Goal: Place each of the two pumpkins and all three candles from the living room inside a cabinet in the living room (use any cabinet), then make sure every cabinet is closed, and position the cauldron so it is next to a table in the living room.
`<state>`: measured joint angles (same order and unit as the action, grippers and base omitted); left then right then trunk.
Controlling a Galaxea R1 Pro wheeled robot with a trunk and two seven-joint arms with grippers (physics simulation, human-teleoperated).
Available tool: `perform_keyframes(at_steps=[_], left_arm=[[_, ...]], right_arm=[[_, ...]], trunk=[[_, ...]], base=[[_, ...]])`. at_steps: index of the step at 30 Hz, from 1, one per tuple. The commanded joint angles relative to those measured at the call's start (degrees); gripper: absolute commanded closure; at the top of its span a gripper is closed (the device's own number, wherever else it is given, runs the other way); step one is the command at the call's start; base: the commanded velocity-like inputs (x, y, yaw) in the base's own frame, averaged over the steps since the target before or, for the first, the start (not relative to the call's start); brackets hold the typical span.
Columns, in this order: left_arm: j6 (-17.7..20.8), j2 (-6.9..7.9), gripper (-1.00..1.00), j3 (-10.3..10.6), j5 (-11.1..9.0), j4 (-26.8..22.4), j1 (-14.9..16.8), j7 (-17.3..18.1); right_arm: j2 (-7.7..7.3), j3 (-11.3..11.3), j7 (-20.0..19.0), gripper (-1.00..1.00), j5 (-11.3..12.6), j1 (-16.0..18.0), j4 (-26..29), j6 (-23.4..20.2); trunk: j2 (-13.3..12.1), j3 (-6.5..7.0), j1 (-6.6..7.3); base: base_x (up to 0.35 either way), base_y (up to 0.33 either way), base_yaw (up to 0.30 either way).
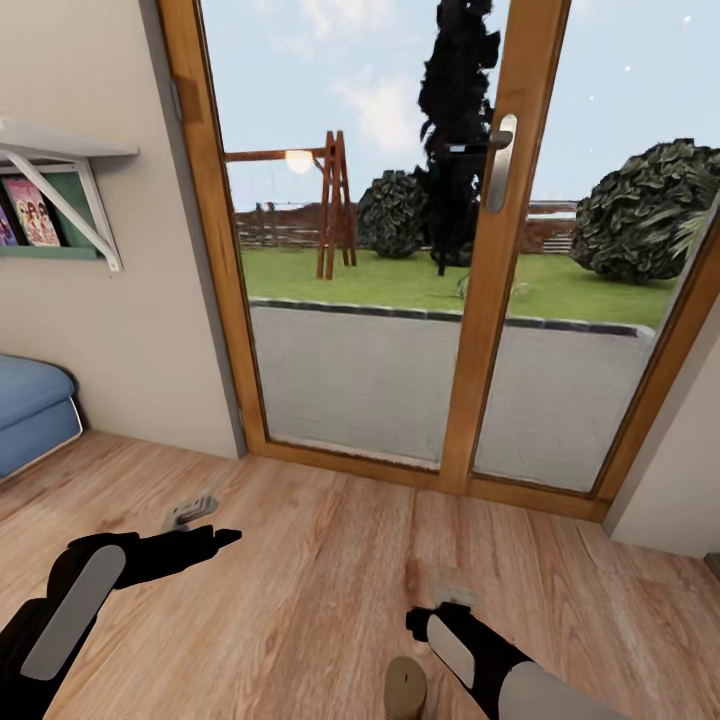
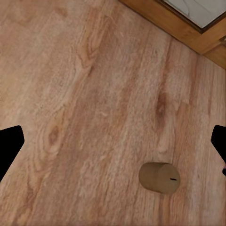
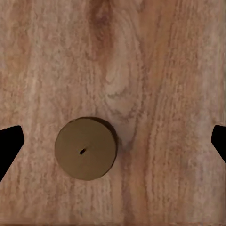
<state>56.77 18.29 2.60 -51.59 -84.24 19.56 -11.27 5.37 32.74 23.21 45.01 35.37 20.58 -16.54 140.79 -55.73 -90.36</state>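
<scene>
One candle (image 1: 405, 688), a short brownish cylinder with a small wick mark, stands upright on the wooden floor at the bottom of the head view. My right gripper (image 1: 438, 606) hangs over the floor just beyond it, open. In the right wrist view the candle (image 3: 85, 148) is seen from straight above, off to one side of the open gripper (image 3: 113, 146), with nothing between the fingers. My left gripper (image 1: 205, 528) is open and held above the floor to the left; its wrist view shows the candle (image 2: 160, 178) some way off. The pumpkins, cabinet, cauldron and table are out of view.
A wood-framed glass door (image 1: 495, 300) with a metal handle (image 1: 500, 160) faces me, garden beyond it. A blue sofa (image 1: 30, 410) and a wall shelf (image 1: 60, 150) with books are at the left. A wall corner (image 1: 670, 480) juts in at the right.
</scene>
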Motion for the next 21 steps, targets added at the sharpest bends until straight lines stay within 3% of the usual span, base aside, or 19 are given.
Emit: perform_keyframes(at_steps=[1, 4, 7, 8, 9, 12, 15, 18, 21], left_arm=[[0.1, 0.06, -1.00, 0.1, -0.6, -0.1, 0.0, -0.6], [0.2, 0.17, -1.00, -0.1, -0.7, -0.2, 0.0, -0.6], [0.5, 2.05, -1.00, -0.4, -3.0, -0.2, 0.0, -0.5], [0.6, 3.67, -1.00, -0.4, -5.4, -0.5, 0.0, -0.5], [0.6, 6.79, -1.00, -0.3, -10.8, -1.2, -0.1, -0.5], [0.7, 14.13, -1.00, 0.2, -24.0, -2.0, -1.4, -0.6], [0.7, 19.84, -1.00, 0.3, -32.6, -2.2, -2.7, -0.6], [0.7, 21.97, -1.00, 0.0, -34.9, -2.2, -3.2, -0.5], [0.7, 22.29, -1.00, -0.1, -35.3, -2.2, -3.3, -0.5]], right_arm=[[-0.07, 0.5, 0.4, -1.00, 0.3, 0.1, -1.4, -0.2], [-0.09, 0.6, 0.4, -1.00, 0.3, 0.1, -2.6, -0.4], [-0.13, 0.6, 0.4, -1.00, 0.3, 0.1, -2.9, -1.1], [-0.22, 0.6, 0.4, -1.00, 0.2, 0.1, -3.0, -1.5], [-0.41, 0.6, 0.4, -1.00, 0.2, 0.1, -2.9, -2.0], [-0.57, 0.6, 0.4, -1.00, 0.2, 0.1, -2.6, -3.2], [-0.50, 0.6, 0.3, -1.00, 0.2, 0.1, -2.4, -4.1], [-0.30, 0.6, 0.2, -1.00, 0.2, 0.1, -2.4, -4.2], [-0.06, 0.6, -1.4, -1.00, 0.1, 0.1, -2.3, -3.9]], trunk=[[0.4, -0.24, -0.21], [1.6, -0.78, -0.87], [2.5, -1.36, -1.34], [2.5, -1.58, -1.36], [2.5, -1.80, -1.39], [2.5, -2.47, -1.47], [2.6, -3.13, -1.54], [2.6, -3.80, -1.62], [2.6, -4.46, -1.70]], base=[[0.000, 0.000, 0.000], [0.000, 0.000, 0.000], [0.000, 0.000, 0.000], [0.000, 0.000, 0.000], [0.000, 0.000, 0.000], [0.000, 0.000, 0.000], [0.000, 0.000, 0.000], [0.000, 0.000, 0.000], [0.000, 0.000, 0.000]])
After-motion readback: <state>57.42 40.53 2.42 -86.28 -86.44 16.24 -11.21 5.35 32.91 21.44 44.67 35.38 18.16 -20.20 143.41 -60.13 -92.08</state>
